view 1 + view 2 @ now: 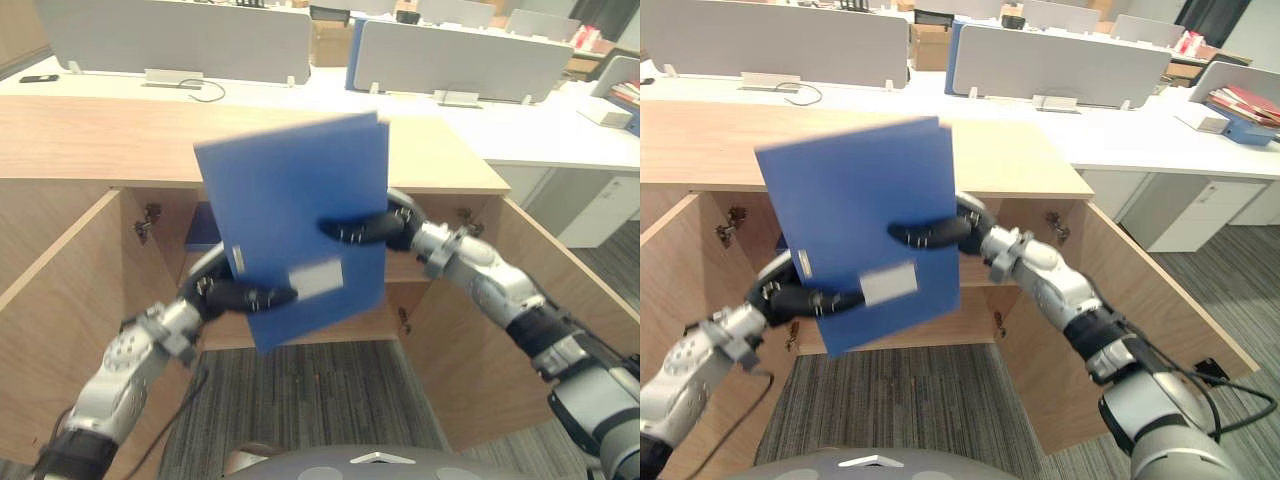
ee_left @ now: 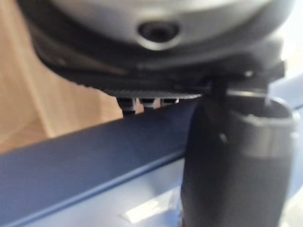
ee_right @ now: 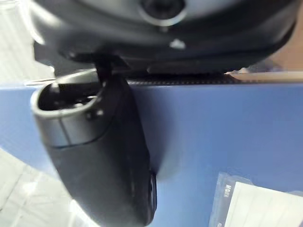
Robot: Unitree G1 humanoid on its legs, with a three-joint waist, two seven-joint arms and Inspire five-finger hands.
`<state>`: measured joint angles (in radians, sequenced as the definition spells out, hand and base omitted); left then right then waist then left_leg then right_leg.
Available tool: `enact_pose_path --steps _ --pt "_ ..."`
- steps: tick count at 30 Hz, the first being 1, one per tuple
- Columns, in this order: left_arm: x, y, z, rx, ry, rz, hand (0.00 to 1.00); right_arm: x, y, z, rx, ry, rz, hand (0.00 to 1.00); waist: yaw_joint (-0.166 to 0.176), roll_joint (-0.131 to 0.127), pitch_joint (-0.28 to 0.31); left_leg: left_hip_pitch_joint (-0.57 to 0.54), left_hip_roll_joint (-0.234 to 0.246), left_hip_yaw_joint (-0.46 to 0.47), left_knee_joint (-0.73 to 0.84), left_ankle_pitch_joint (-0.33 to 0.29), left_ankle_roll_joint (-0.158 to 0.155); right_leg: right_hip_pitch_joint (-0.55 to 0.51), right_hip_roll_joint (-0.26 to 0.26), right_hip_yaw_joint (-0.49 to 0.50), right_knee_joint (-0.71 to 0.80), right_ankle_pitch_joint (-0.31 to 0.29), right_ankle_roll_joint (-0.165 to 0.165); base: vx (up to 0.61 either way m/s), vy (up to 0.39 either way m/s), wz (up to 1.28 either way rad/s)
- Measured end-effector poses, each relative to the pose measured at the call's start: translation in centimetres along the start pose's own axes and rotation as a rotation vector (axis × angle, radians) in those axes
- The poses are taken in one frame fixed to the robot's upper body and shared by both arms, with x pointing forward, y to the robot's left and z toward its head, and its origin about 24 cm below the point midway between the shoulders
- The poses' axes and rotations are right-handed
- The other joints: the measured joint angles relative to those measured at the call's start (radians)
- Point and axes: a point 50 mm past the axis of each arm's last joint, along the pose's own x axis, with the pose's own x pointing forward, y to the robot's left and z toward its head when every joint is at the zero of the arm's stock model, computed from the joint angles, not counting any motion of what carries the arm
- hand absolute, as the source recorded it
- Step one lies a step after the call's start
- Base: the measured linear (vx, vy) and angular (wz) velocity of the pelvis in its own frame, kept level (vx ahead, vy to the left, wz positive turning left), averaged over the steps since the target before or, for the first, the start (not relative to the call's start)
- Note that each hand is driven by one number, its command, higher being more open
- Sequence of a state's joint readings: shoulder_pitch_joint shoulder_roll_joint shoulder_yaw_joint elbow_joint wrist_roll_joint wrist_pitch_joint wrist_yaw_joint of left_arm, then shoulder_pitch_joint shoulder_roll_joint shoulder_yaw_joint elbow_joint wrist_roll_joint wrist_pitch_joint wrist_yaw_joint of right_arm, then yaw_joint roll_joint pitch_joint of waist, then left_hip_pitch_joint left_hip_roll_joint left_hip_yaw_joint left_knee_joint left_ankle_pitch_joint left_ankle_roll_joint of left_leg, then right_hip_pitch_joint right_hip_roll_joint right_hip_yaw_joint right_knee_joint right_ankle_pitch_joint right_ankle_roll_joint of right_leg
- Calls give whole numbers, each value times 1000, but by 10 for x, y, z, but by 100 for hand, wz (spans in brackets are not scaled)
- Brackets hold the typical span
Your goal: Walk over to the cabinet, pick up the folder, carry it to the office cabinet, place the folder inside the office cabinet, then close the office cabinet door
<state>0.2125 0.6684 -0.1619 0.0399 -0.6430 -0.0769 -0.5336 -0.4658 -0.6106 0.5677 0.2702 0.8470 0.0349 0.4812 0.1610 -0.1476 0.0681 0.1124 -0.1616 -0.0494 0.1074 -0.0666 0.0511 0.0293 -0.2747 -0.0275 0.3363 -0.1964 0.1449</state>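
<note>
Folder (image 1: 290,190) gripped at its side edges by left hand (image 1: 250,296) and right hand (image 1: 360,230), before open cabinet (image 1: 100,140).

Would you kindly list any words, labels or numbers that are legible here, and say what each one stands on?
White label on the blue folder: blurred in both eye views, nothing legible.
Small dark print along that label's edge, right wrist view: too blurred to read.
No other legible text.

Pretty clearly an open-plan office: long white surfaces (image 1: 300,95) split by grey partition screens (image 1: 170,35), a drawer pedestal (image 1: 1200,215), stacked files (image 1: 1240,105), grey carpet (image 1: 300,400), low wooden cabinet (image 1: 100,140).
</note>
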Motion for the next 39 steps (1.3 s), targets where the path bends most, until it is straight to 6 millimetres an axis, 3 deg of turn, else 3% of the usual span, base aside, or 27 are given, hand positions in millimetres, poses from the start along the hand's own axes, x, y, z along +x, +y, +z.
enact_pose_path --steps 6,10,14,15,16,19,21,22,24,27,31,33,35,39 --pt "-15 -36 -90 -206 237 113 100 -39 21 -82 153 195 -102 0 1 6 5 0 13 13 16 -18 -3 5 18 5 -8 2 -5 -7 -8 -6" --pt "-12 -48 -111 -361 193 302 100 -59 27 -108 270 189 -238 0 -10 17 14 2 13 16 17 -19 -3 6 19 8 -6 2 -4 -20 2 -1" --pt "-16 -55 -139 -475 250 442 100 -65 34 -133 370 209 -345 0 -29 34 22 3 15 21 16 -20 -6 4 22 11 -5 3 -4 -34 3 -5" --pt "-19 -58 -154 -537 300 506 100 -68 36 -155 454 258 -422 0 -26 34 22 11 17 30 13 -19 -4 4 26 25 -3 4 -3 -19 6 -19" --pt "-23 -60 -161 -566 329 541 100 -69 38 -164 488 280 -456 0 -25 42 28 16 19 37 11 -20 -4 4 28 34 -2 4 -3 -22 15 -30" --pt "-52 -59 -189 -694 444 762 100 -72 45 -195 614 374 -636 0 -30 66 43 23 28 73 10 -26 0 -18 35 54 19 7 -6 -39 8 -34" --pt "-76 -67 -207 -825 517 944 100 -74 35 -202 681 388 -770 0 -32 85 55 24 30 79 -1 -31 -3 -25 40 59 19 12 -5 -66 3 -19" --pt "-84 -71 -212 -852 545 992 100 -73 33 -202 705 381 -804 0 -30 89 58 27 30 79 -8 -30 -2 -26 42 60 20 12 -4 -47 -12 -4" --pt "-118 -90 -230 -919 699 1125 100 -62 25 -198 849 291 -929 0 -25 90 93 34 34 77 -20 -29 1 -30 50 65 25 13 -3 -44 -36 -6" --pt "-138 -116 -240 -990 806 1203 100 -48 22 -191 1049 129 -1044 0 -9 84 116 27 37 59 -28 -26 2 -38 52 58 25 14 -1 -22 -33 5" --pt "-131 -135 -243 -1144 772 1285 100 -17 21 -172 1268 -60 -1101 0 26 72 125 -2 47 21 -14 -23 -6 -47 57 14 41 14 -2 9 -39 26" --pt "-123 -134 -241 -1189 718 1311 100 -6 21 -165 1326 -99 -1094 0 40 59 116 -19 50 1 -16 -21 -13 -41 53 -17 13 7 -15 21 -58 38" --pt "-115 -130 -239 -1225 668 1333 100 8 17 -151 1354 -153 -1075 0 59 52 112 -41 63 -30 -21 -11 -27 -37 59 -60 -21 12 -28 53 -66 47" --pt "-113 -127 -238 -1213 662 1352 100 31 11 -120 1313 -219 -986 0 58 48 109 -113 87 -102 -5 -3 -44 -29 86 -146 -90 26 -48 89 -82 47"
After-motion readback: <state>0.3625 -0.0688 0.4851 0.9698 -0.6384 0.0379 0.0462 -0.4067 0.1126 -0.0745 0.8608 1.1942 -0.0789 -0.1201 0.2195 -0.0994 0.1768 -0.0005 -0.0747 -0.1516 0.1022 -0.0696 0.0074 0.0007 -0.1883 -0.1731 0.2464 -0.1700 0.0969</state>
